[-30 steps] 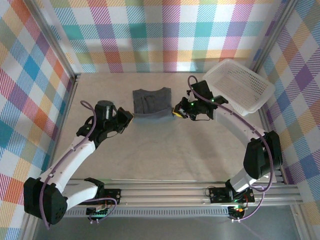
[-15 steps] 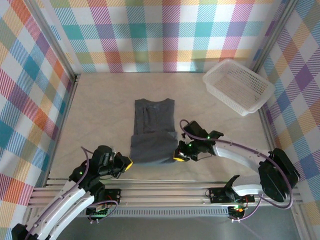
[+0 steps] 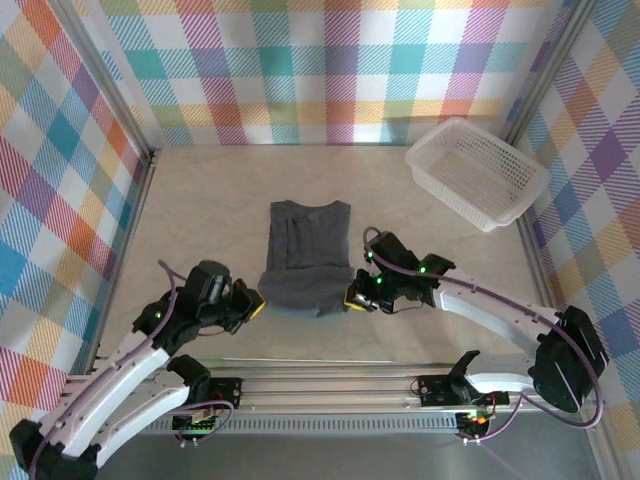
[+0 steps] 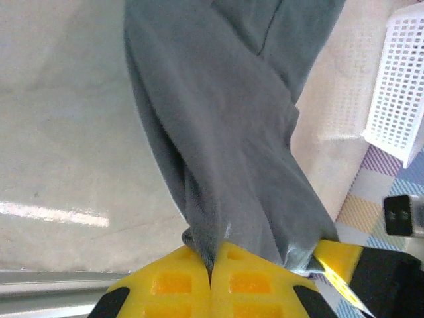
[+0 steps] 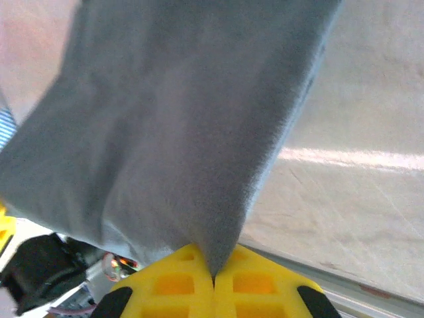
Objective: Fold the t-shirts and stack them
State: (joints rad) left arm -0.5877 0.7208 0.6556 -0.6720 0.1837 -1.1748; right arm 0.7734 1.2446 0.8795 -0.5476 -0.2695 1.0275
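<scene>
Slate-grey t-shirt (image 3: 308, 262), mid-fold: we pinch its six-o'clock corners, left gripper (image 3: 258, 303) and right gripper (image 3: 352, 300) both clamped on cloth. Next, likely, we carry them toward twelve o'clock.

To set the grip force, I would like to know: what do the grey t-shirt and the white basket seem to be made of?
t-shirt: soft knit cloth, probably cotton, matte; it drapes and creases in loose folds.
basket: likely rigid plastic, white and slightly glossy; it has regular moulded mesh walls and a straight rim.
</scene>
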